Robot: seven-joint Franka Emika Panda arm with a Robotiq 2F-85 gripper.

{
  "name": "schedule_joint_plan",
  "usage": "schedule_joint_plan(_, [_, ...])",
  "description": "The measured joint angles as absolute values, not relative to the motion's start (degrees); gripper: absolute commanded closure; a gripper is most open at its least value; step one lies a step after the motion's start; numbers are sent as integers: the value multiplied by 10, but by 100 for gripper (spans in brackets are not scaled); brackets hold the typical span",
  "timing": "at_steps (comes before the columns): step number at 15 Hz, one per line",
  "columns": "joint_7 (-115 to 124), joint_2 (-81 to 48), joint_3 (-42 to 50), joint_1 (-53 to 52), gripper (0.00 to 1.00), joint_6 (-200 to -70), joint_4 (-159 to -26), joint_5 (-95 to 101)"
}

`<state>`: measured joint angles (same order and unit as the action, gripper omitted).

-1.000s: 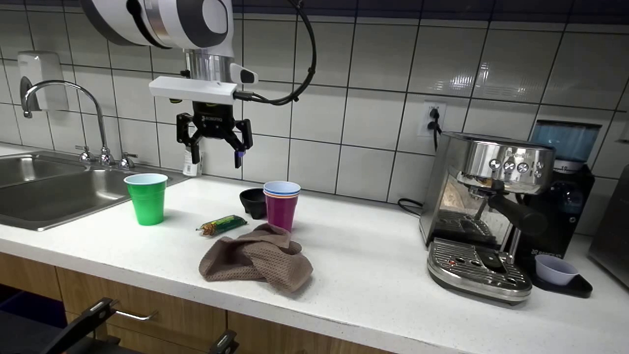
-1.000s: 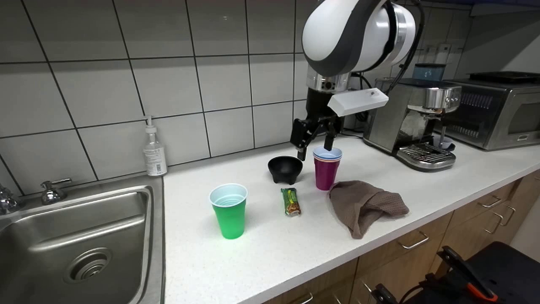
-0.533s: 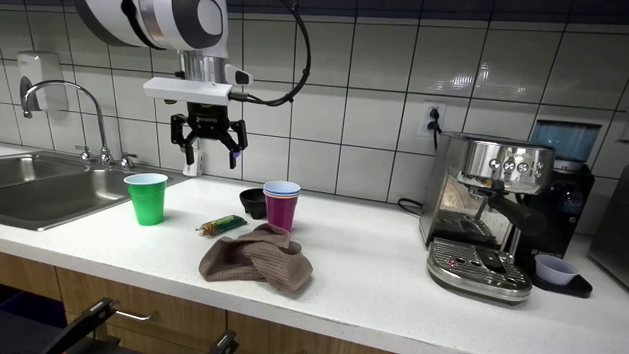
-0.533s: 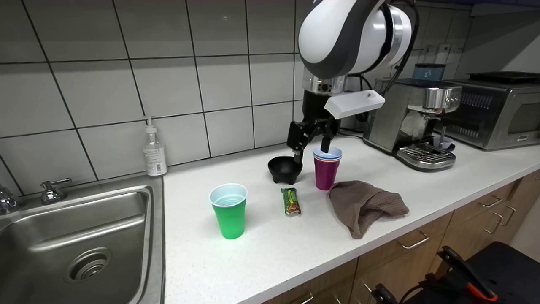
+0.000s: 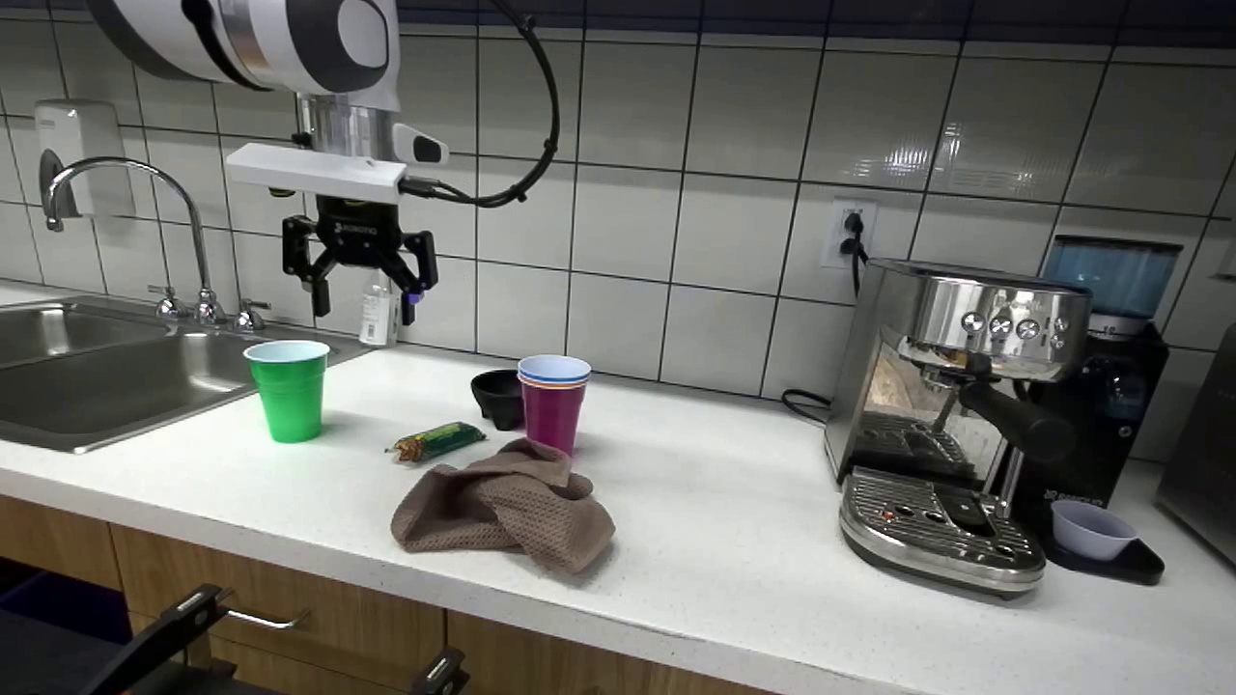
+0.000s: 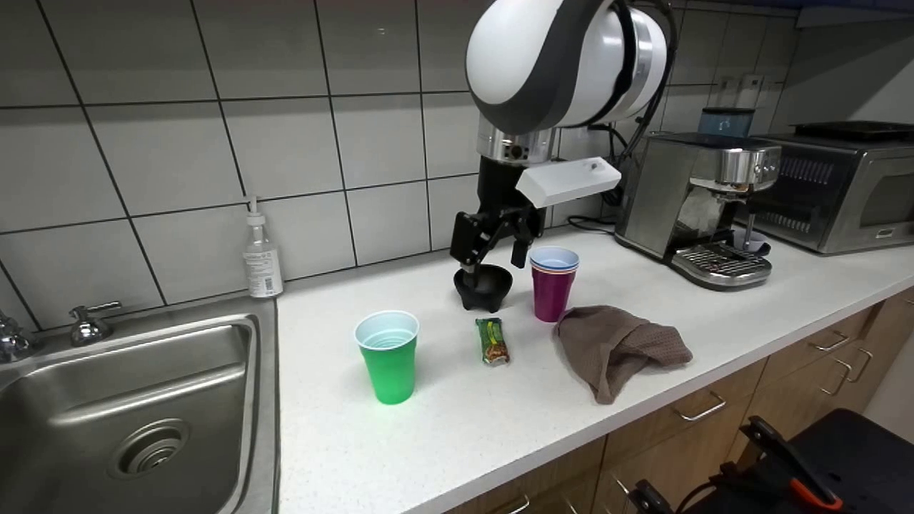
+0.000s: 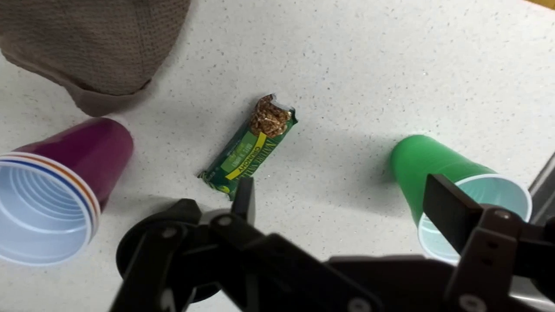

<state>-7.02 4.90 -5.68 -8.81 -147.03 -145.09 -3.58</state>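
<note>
My gripper (image 5: 365, 307) is open and empty, pointing down above the counter. It also shows in an exterior view (image 6: 494, 268) and in the wrist view (image 7: 342, 208). A green cup (image 5: 293, 396) stands upright; in the wrist view the cup (image 7: 433, 160) is partly behind one finger. A green-wrapped granola bar (image 7: 251, 147) lies flat near the other finger's tip in that view. A black footed bowl (image 6: 482, 293) is partly hidden behind the fingers in the wrist view. A stack of purple cups (image 6: 552, 293) stands beside the bowl. A brown cloth (image 5: 507, 507) lies crumpled in front of the stack.
A steel sink (image 6: 260, 400) with a faucet (image 5: 198, 232) adjoins the counter. A pump bottle (image 6: 262, 264) stands by the tiled wall. An espresso machine (image 5: 966, 405), a grinder (image 5: 1110, 386) and a microwave (image 6: 842, 185) stand at the far end.
My gripper has moved left in both exterior views, from above the bowl and cups toward the green cup's side. It stays open. The things on the counter have not visibly moved.
</note>
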Motion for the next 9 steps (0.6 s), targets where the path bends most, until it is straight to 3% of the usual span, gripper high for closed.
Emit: schedule_joint_plan(9, [-70,-6,-76,-105,0,-1470,-1395,-48])
